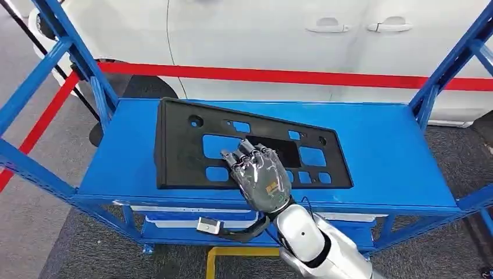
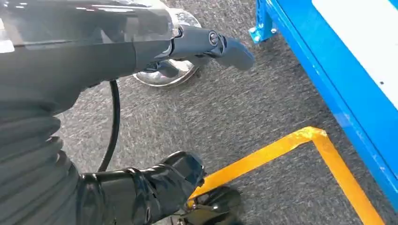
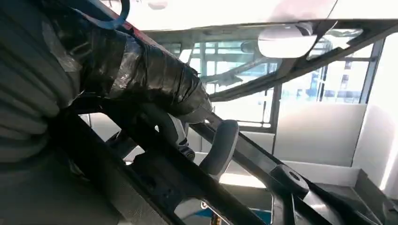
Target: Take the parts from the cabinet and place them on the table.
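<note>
Head view: a black plastic panel with several rectangular cut-outs is being held up by the right hand above the blue top shelf of a blue metal rack, its long side running across the shelf. The right hand is reaching in from below and holding the panel's near middle, fingers lying forward across the cut-outs. Behind the rack a red barrier tape is stretching across in front of a white car. A yellow floor marking is showing under the rack on grey carpet. Left wrist view: the left hand is hanging beside the rack over the grey carpet, holding nothing, its thumb and fingers standing apart. A yellow line is running on the carpet beside the rack's blue lower rail. Right wrist view: the right hand is sitting against the black panel, its thumb lying on one side of a panel bar and darker fingers on the other; the firmness of the hold cannot be confirmed.
</note>
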